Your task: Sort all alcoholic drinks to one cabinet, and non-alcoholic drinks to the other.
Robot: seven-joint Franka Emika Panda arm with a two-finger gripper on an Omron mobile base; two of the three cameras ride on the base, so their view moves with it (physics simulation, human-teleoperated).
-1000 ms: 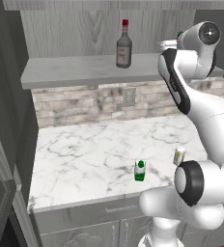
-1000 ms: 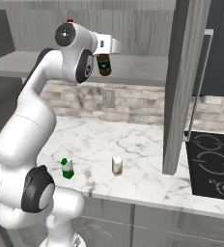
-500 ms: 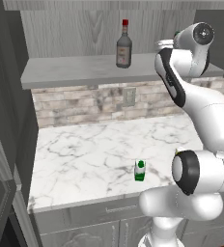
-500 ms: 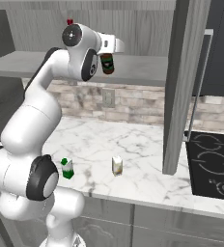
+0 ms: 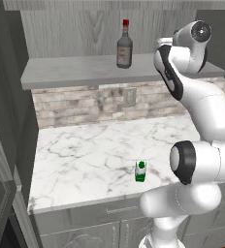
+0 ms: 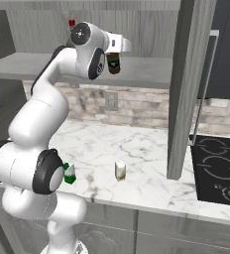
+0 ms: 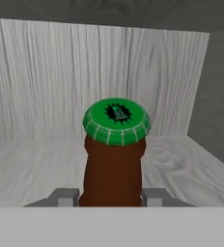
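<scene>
I hold the slim brown glass bottle with the green label [image 6: 114, 63] and green crown cap [image 7: 116, 121]; my jaws are closed narrow on its neck, one grey finger [image 7: 63, 197] showing on each side of it in the hand view. My gripper [image 6: 115, 45] is raised at the front edge of the long grey shelf [image 5: 75, 71] of the wide grey wood-grain wall cabinet [image 7: 46, 82]. In the right base view the bottle hangs upright in front of that edge; I cannot tell whether its base touches the shelf.

Ahead of the cap lies bare shelf, running back to the cabinet's rear panel, with a darker side wall [image 7: 219, 96] closing the right. The tall clear-grey glass bottle with the red cap and pale label [image 5: 124, 50] stands further left on the same shelf, well apart from me.

Below, on the white marble worktop [image 5: 85, 155], the small green and white carton with the green cap [image 5: 140, 171] stands near the front edge, and the small cream-yellow carton [image 6: 120, 170] stands near it, toward the grey vertical panel [image 6: 186, 89] beside the black hob [image 6: 218, 168].
</scene>
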